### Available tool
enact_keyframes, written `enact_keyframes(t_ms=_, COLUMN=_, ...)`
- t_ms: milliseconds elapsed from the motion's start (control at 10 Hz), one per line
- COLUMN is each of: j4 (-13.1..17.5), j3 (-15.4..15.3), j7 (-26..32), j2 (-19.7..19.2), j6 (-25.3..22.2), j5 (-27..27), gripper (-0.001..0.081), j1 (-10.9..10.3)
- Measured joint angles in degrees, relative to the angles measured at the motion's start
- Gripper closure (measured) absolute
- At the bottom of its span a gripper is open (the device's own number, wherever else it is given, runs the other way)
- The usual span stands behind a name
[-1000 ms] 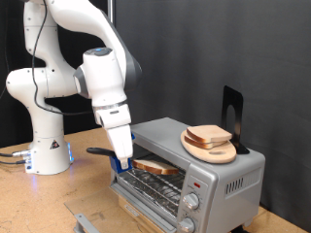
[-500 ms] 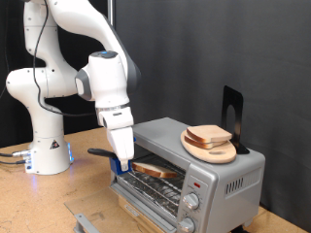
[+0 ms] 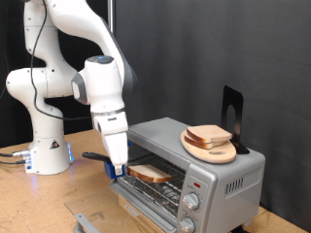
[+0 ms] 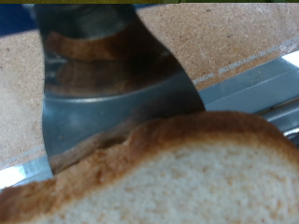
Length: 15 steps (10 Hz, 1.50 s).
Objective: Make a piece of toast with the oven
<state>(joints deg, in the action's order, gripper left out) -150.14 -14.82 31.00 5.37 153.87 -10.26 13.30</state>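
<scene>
The silver oven (image 3: 229,176) stands at the exterior view's right with its glass door (image 3: 146,201) folded down and open. The piece of toast (image 3: 149,174), pale with a brown crust, lies nearly flat at the mouth of the oven, just over the wire rack. My gripper (image 3: 118,169) is at the slice's left edge and shut on a spatula. The wrist view is filled by the piece of toast (image 4: 177,177) seen very close, with shiny metal of the oven (image 4: 112,93) behind it. My fingers do not show in that view.
On top of the oven sits a round wooden board (image 3: 211,150) carrying a pile of bread slices (image 3: 209,136), with a black stand (image 3: 231,115) behind it. The arm's white base (image 3: 44,146) stands at the left on the wooden table (image 3: 29,209).
My gripper has moved down and towards the exterior view's left, taking the slice with it. The slice now lies lower and flatter at the oven's mouth.
</scene>
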Motion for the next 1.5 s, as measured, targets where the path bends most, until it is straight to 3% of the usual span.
enact_keyframes(t_ms=800, j4=0.22, j3=2.23, j7=3.41, j2=-0.67, j6=-1.43, j5=-0.10, gripper=0.0438, j1=1.06)
enact_keyframes(t_ms=1500, j4=1.77, j3=-0.07, j7=-0.12, j2=-0.37, j6=-2.70, j5=-1.33, gripper=0.0438, j1=-0.07)
